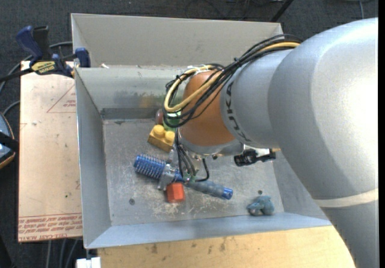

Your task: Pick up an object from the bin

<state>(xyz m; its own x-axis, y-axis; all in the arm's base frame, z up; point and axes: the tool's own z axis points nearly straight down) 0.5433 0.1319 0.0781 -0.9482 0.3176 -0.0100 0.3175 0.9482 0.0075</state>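
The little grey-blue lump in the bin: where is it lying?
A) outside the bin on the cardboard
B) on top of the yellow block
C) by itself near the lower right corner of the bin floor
C: the grey-blue lump lies alone on the bin floor near the lower right corner, well apart from the yellow block and the blue brush.
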